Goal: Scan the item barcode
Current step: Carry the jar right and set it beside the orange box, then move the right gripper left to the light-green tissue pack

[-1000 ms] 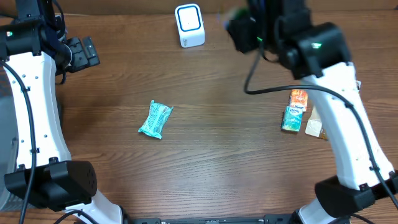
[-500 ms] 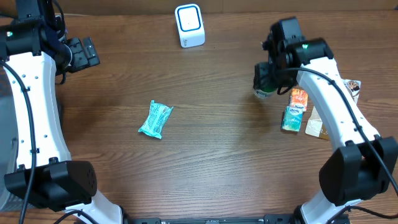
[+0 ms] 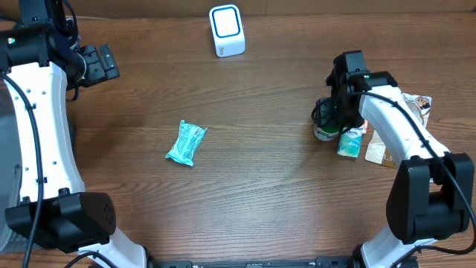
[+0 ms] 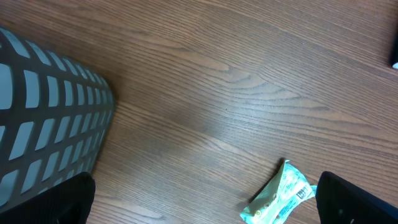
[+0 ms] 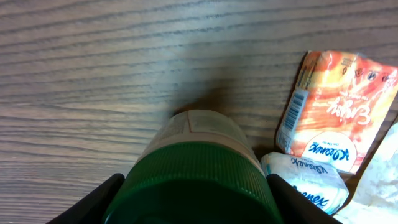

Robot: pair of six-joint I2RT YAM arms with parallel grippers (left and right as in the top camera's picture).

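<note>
Green-capped bottle (image 3: 325, 133) sits between the fingers of the right gripper (image 5: 194, 180), which close on either side of its dark green cap (image 5: 196, 186) and hold it there. It is well away from the white scanner (image 3: 227, 30), off to the scanner's right and nearer the robot. Whether its base rests on the table (image 3: 253, 186) or hangs just above it cannot be told. In the right wrist view a pale label runs down the bottle's side below the cap.

Clutter crowds the side of the bottle that faces away from the scanner. A teal Kleenex pack (image 3: 349, 141) lies just beside it, apparently touching. An orange packet (image 5: 339, 121) lies just past that, its barcode strip along the edge nearest the bottle; from overhead the right arm covers most of it. Farther still from the scanner lie a tan packet (image 3: 379, 155) and a brown-topped wrapper (image 3: 421, 103).

A crumpled teal snack packet (image 3: 186, 143) lies alone, nearer the robot than the scanner and slightly to its left, well apart from the bottle.

The left gripper (image 3: 103, 62) hovers far to the scanner's left with its jaws spread wide and nothing between them. A grey slotted bin (image 4: 43, 112) shows at the table's edge in its wrist view.
</note>
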